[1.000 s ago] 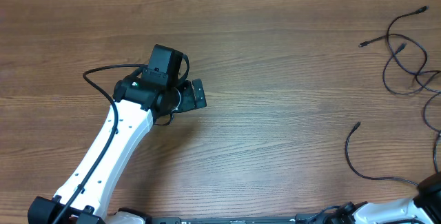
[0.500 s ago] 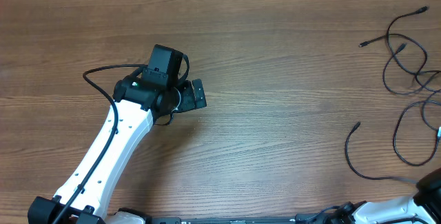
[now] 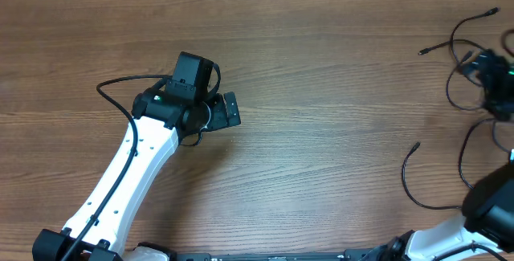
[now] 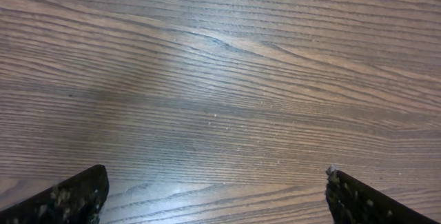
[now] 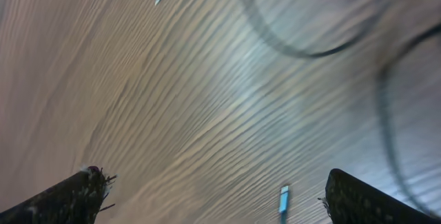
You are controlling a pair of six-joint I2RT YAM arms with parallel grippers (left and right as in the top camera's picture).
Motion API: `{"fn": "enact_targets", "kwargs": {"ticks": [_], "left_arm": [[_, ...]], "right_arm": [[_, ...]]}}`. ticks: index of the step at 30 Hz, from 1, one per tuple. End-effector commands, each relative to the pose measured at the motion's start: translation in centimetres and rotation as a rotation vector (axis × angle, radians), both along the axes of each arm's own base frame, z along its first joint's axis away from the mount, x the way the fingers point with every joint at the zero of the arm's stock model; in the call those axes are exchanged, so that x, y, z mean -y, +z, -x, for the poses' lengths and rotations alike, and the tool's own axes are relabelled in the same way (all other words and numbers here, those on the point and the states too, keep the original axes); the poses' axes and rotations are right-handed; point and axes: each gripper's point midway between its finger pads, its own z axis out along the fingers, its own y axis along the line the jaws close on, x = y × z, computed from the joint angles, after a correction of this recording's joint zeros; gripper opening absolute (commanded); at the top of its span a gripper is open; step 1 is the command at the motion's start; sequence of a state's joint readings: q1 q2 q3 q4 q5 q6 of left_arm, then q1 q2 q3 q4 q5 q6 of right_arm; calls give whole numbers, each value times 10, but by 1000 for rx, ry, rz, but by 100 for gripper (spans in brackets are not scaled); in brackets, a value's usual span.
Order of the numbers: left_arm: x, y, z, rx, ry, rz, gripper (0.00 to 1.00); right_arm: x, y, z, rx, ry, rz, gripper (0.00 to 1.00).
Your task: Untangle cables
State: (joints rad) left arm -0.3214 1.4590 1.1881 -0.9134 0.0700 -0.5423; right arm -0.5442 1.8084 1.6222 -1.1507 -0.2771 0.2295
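**Cable untangle, right arm over the pile, both grippers empty**

Checking in from the remote station. The cables (image 3: 448,91) are all bunched on the far right side of the table (image 3: 321,44), thin black loops overlapping each other, with one separate cord (image 3: 405,177) curving on its own a bit closer to the arm bases.

My right gripper (image 3: 491,70) is above that bundle. It looks blurry from overhead, but the wrist cam shows the right gripper (image 5: 213,182) spread wide with nothing in it, just cable arcs (image 5: 275,43) and a small plug (image 5: 283,200) on the wood below.

The left gripper (image 3: 225,110) sits well apart from all that, mid-left of the table. In its wrist view, the left gripper (image 4: 217,182) is released too, bare wood between the fingers
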Motion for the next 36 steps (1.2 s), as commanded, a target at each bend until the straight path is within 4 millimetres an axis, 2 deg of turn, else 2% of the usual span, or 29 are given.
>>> {"fn": "enact_targets", "kwargs": {"ticks": [1, 6, 8, 9, 13, 16, 20, 36], "left_arm": [[1, 7, -3, 27, -22, -10, 100], [1, 7, -3, 27, -22, -10, 100], [1, 6, -3, 28, -22, -10, 100], [1, 7, -3, 27, -22, -10, 100], [1, 7, -3, 27, -22, -10, 100], [1, 7, -3, 27, -22, -10, 100], [1, 7, -3, 27, -22, -10, 100], [0, 6, -2, 22, -22, -12, 100]], "right_arm": [[-44, 6, -16, 14, 148, 5, 100], [-109, 5, -26, -2, 310, -3, 100], [-126, 5, -28, -2, 352, -3, 100], [-143, 5, -30, 1, 396, -2, 100], [-174, 6, -32, 3, 474, -2, 100], [-190, 6, -31, 5, 511, -2, 100], [-203, 7, -34, 21, 547, 4, 100], [-204, 7, -35, 25, 548, 6, 100]]}}
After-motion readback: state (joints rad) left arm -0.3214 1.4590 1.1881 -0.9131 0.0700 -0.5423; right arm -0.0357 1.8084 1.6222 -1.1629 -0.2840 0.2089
